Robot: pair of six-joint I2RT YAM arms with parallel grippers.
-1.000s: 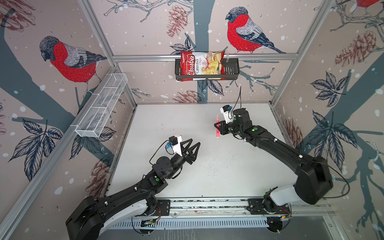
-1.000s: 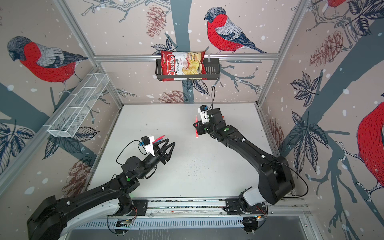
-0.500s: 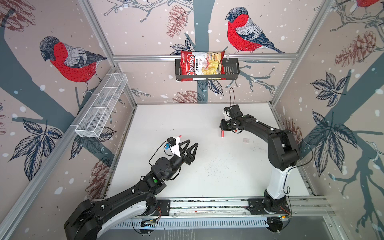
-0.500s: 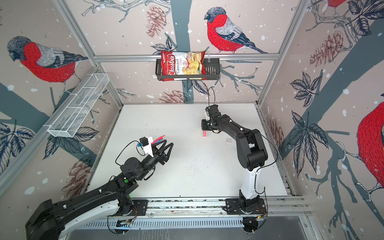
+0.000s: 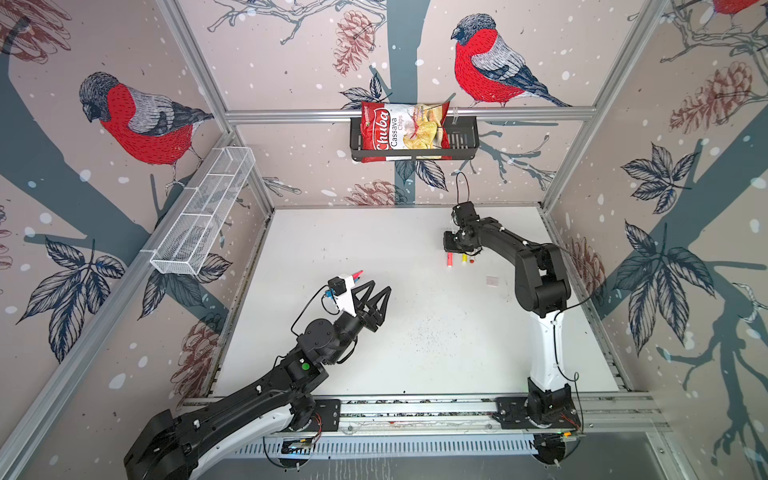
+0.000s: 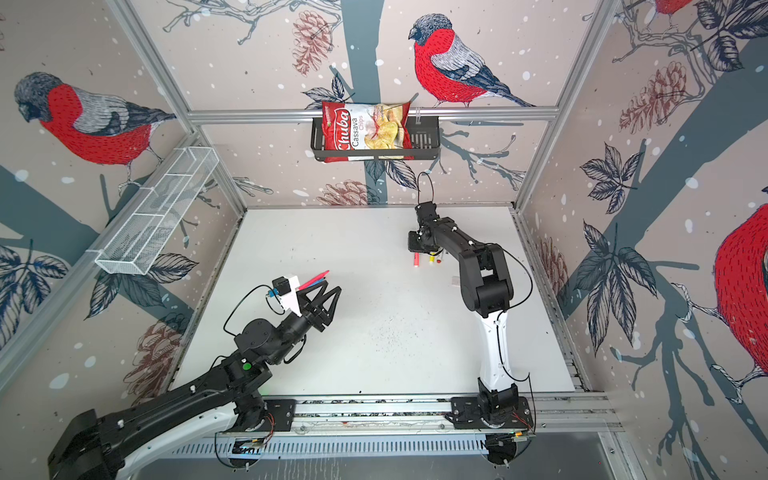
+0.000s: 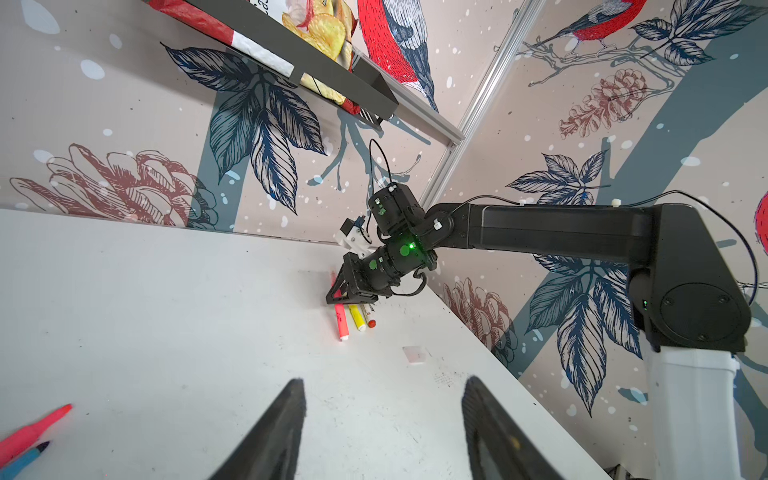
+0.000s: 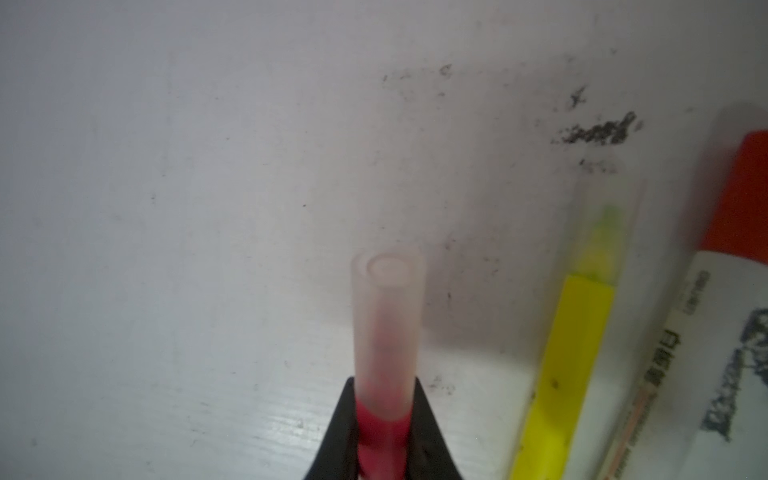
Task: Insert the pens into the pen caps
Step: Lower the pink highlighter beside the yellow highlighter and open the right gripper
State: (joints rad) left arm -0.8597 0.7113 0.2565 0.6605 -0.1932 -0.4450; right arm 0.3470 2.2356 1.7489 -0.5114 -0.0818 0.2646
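Pink pen (image 7: pixel 35 428): lies uncapped on the white worktop (image 5: pixel 415 353), well below the left tool, on the side away from the right tool; its tip points the same way as the tool's fingers.
Blue pen (image 7: pixel 25 457): uncapped, just beside the pink pen and parallel to it, equally far below the left tool.
Left tool (image 5: pixel 380 287): jaws stand apart with bare worktop showing between the two black fingers (image 7: pixel 286 415); it is aimed across the worktop toward the right tool.
Right tool (image 7: pixel 341 300): jaws clamped on the barrel of the red pen (image 5: pixel 449 260), low over the worktop at the far side; whether the pen touches the surface cannot be told.
Translucent cap (image 8: pixel 386 316): sits on the red pen's end and juts straight out ahead of the right tool's fingertips.
Yellow pen (image 5: pixel 464 258): lies on the worktop just beside the right tool and the clamped pen, roughly parallel to it, its tip under a clear cap (image 8: pixel 602 232).
White-barrelled marker (image 8: pixel 706 332): lies just beyond the yellow pen, on the side away from the red pen, and wears a red cap (image 8: pixel 744 195).
Whitish piece (image 5: pixel 492 281): a small pale scrap on the worktop, near the right tool but apart from the three pens; too small to identify.
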